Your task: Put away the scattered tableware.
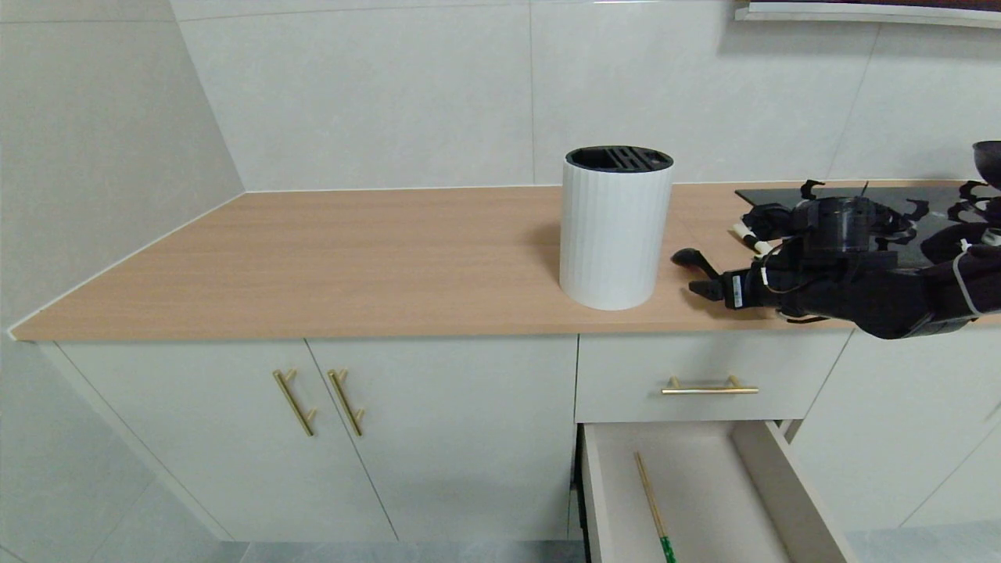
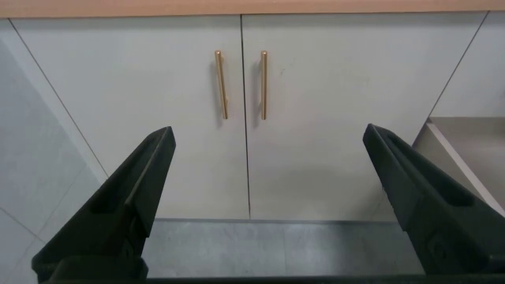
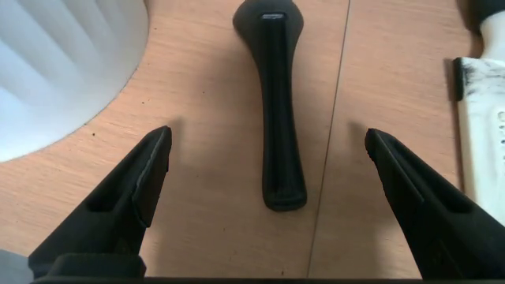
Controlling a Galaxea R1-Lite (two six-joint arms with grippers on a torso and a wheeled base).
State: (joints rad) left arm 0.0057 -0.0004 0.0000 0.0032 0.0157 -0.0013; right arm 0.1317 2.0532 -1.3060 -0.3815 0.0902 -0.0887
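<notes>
A black utensil (image 3: 280, 118) lies flat on the wooden counter (image 1: 352, 258), just right of a white ribbed holder (image 1: 615, 227) with a black slotted top. My right gripper (image 1: 706, 281) hovers low over the utensil's narrow end, open, its fingers (image 3: 118, 213) straddling the handle without touching it. The utensil's wider end (image 1: 686, 256) points toward the holder (image 3: 55, 63). A white-handled knife (image 3: 481, 134) lies beside the utensil, also on the counter (image 1: 747, 237). My left gripper (image 2: 268, 134) is open and holds nothing, down in front of the cabinet doors (image 2: 331, 95).
Below the counter an open drawer (image 1: 751, 461) holds a chopstick (image 1: 653, 508) with a green end. A shut drawer with a gold handle (image 1: 709, 388) sits above it. A black cooktop (image 1: 860, 195) lies at the counter's right. The counter left of the holder is bare.
</notes>
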